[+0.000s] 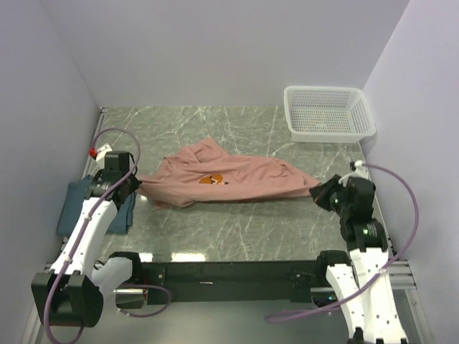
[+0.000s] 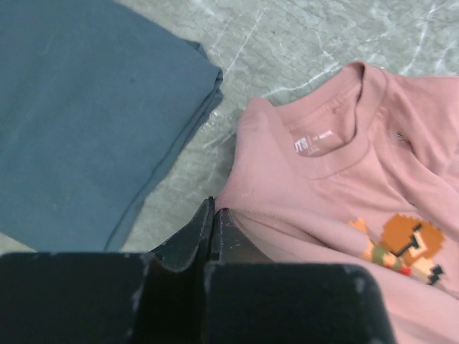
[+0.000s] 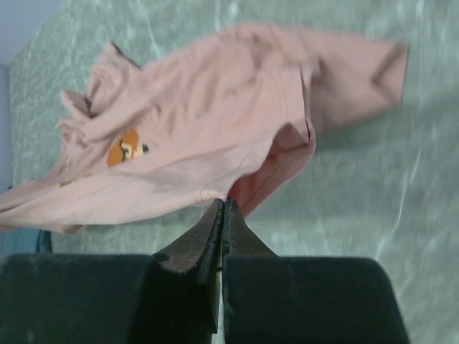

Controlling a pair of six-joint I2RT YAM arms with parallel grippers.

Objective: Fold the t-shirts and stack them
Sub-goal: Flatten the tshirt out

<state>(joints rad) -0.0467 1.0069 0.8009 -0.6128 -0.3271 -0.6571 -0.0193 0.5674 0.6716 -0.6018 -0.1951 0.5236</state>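
The pink shirt [image 1: 251, 175] is lying crumpled in the middle of the counter [image 1: 237, 229], stretched between both grippers. The left gripper [image 1: 136, 184] is pinching its edge near the collar, fully closed. The right gripper [image 1: 318, 192] is pinching the opposite edge the same way. The teal shirt [image 1: 72, 208] is lying folded at the left side. I think the pink one is being spread for folding, so next it needs pulling flat. I am counting two shirts, two grippers and one basket [image 1: 328, 113].
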